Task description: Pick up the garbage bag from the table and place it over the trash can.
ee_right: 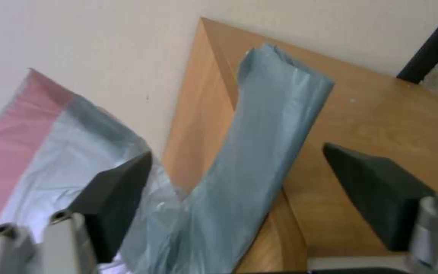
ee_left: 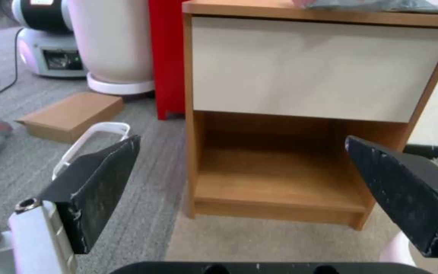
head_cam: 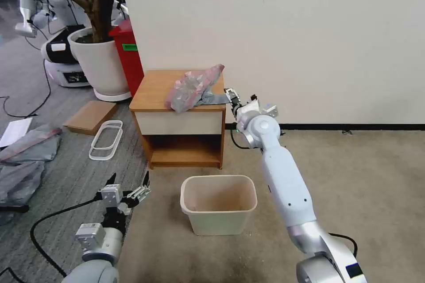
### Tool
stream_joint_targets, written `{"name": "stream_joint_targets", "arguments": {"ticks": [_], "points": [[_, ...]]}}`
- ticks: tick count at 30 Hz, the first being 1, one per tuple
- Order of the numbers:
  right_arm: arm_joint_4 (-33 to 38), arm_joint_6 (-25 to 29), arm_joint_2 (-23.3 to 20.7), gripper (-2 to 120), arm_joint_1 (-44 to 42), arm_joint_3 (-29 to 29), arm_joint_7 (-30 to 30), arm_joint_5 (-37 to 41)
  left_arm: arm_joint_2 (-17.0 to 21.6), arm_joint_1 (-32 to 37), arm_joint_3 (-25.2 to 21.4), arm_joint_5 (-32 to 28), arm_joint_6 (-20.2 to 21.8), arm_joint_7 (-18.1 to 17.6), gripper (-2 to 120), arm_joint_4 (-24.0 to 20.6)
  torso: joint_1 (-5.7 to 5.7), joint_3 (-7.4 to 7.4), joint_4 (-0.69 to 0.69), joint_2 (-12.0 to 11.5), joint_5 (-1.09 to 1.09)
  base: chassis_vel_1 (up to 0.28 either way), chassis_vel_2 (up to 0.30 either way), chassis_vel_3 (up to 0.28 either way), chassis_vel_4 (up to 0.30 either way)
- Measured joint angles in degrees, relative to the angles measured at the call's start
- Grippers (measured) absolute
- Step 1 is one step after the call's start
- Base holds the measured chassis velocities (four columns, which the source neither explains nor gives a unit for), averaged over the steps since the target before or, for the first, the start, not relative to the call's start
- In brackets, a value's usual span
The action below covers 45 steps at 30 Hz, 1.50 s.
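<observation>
The garbage bag (head_cam: 195, 86) lies crumpled on the table (head_cam: 152, 93), grey with pinkish-red patches, and a grey tail of it points to the table's right front corner. My right gripper (head_cam: 231, 96) is at that corner. In the right wrist view it (ee_right: 237, 190) is open, and the grey tail of the bag (ee_right: 275, 125) runs between its spread fingers over the table top (ee_right: 381, 125). The trash can (head_cam: 219, 203) stands upright on the carpet in front of the table. My left gripper (head_cam: 128, 185) hangs low to the left, open (ee_left: 244, 182), facing the table's white drawer front (ee_left: 315, 68).
A big white plant pot (head_cam: 104, 59) and a tall red bin (head_cam: 130, 55) stand left of the table against the wall. On the floor to the left lie a cardboard piece (head_cam: 90, 116), white frames (head_cam: 106, 139), flat grey bags (head_cam: 26, 150) and cables.
</observation>
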Motion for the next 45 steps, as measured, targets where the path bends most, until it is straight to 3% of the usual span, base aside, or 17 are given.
{"name": "stream_joint_targets", "arguments": {"ticks": [5,24,37,45], "points": [[-1.5,0.5,-0.3,75,0.6,-0.1,-0.8,-1.0,0.0,0.4,-0.3,0.0,-0.2,0.0,100,-0.3,0.0,0.0,-0.01,0.0,0.01,0.0,0.0,0.0,0.0],[-3.1,1.7,-0.1,3,0.8,0.7,-2.5,-3.0,-0.2,1.0,-0.6,0.3,-1.3,-0.1,100,0.0,0.0,0.0,0.0,0.0,0.01,0.0,0.0,0.0,0.0],[-0.6,2.0,-1.3,0,-0.8,0.5,-2.6,-3.5,-0.4,1.1,-0.8,0.4,-2.1,-0.1,100,0.6,0.0,0.0,0.0,0.0,0.01,0.0,0.0,0.0,0.0],[9.8,1.7,-4.8,0,-8.0,-0.1,0.3,-2.9,-0.6,0.6,-0.7,0.5,-2.3,-0.1,100,1.2,0.0,0.0,-0.01,0.0,0.02,0.0,0.0,0.0,0.0]]}}
